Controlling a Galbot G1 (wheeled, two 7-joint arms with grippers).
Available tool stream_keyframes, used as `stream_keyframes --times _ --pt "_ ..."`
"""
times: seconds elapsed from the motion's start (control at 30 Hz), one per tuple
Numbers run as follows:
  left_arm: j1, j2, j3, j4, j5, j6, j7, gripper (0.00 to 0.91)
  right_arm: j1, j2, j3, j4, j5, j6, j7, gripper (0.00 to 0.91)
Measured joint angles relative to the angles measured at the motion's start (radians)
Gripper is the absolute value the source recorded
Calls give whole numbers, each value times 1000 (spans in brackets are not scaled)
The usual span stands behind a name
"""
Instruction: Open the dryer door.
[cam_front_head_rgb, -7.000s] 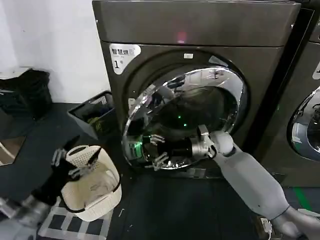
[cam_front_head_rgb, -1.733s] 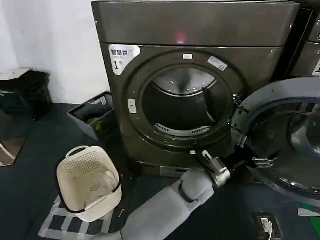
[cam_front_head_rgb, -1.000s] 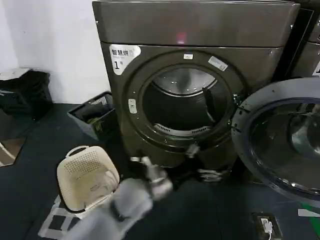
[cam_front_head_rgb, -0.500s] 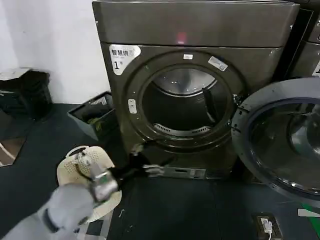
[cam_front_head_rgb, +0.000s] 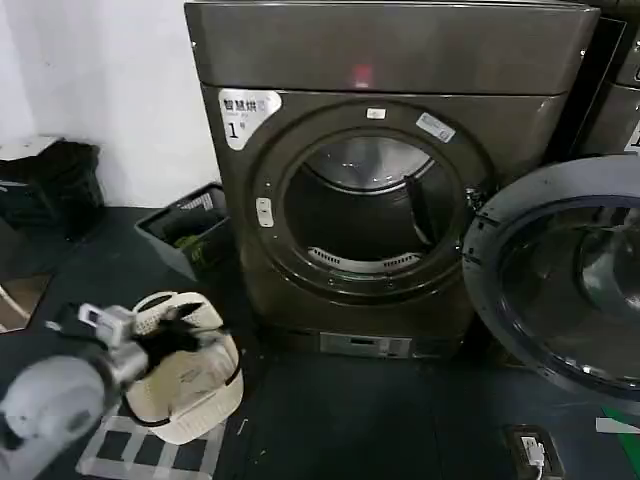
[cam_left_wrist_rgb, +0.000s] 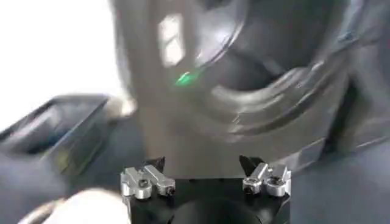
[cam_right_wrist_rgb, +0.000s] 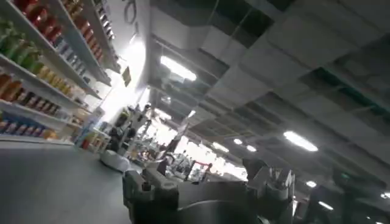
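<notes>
- Standing swung wide, the dryer door is seen far right of the left gripper, hinge beside the drum opening.
- The left gripper, fingers spread and empty, is held over the laundry basket; the right gripper is open too.

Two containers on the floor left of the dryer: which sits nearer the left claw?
The cream laundry basket: the left claw is right above its rim. The dark bin sits farther back by the wall.

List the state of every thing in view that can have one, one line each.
dryer door: swung fully open to the right, grey inner side facing out
dryer drum: exposed, looks empty
left gripper: open, holding nothing, over the laundry basket
laundry basket: upright on the floor, some white cloth inside
dark bin: upright beside the dryer, holding items
</notes>
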Motion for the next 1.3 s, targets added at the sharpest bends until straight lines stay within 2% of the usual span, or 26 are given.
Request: stream_keyframes --times 0.3,0.63,0.83,1.3 --pt "48 146 -155 126 -359 14 -156 907 15 -7 -38 0 -1 2 -8 907" --pt "-19 284 -69 263 -594 14 -253 907 23 5 -72 -1 -3 13 -11 907" --pt "9 375 -52 279 -744 13 -346 907 32 6 -88 -3 -7 20 -13 907" --pt "164 556 -78 258 -1097 13 -457 907 43 25 -132 -9 -25 53 -14 907"
